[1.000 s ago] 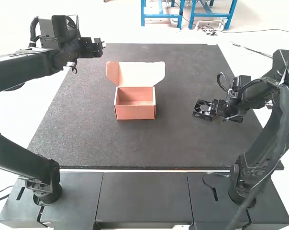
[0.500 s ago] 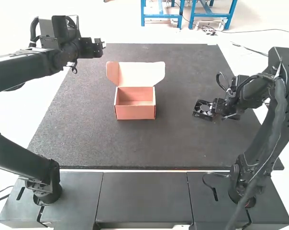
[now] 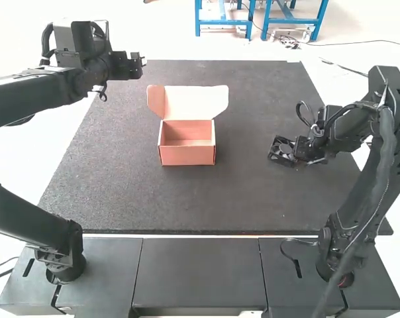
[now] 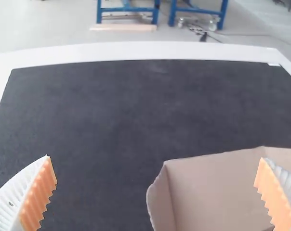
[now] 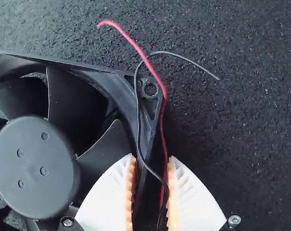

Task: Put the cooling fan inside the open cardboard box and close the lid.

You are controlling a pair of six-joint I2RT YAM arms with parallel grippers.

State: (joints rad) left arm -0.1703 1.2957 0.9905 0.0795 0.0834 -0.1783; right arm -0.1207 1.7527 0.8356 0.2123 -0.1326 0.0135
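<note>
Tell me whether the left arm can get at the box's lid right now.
Probably yes. The left gripper hangs open close to the upright lid's left corner, on its near side, with nothing between them. The right gripper, shut on the cooling fan, is well off to the other side.

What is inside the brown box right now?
Nothing shows inside the cardboard box, just bare inner walls. Its front wall hides the floor. The cooling fan is outside the box, held by the right gripper.

A black mat point(image 3: 120, 165) covers the table point(image 3: 34, 159) — an open cardboard box point(image 3: 187, 142) stands on it.
</note>
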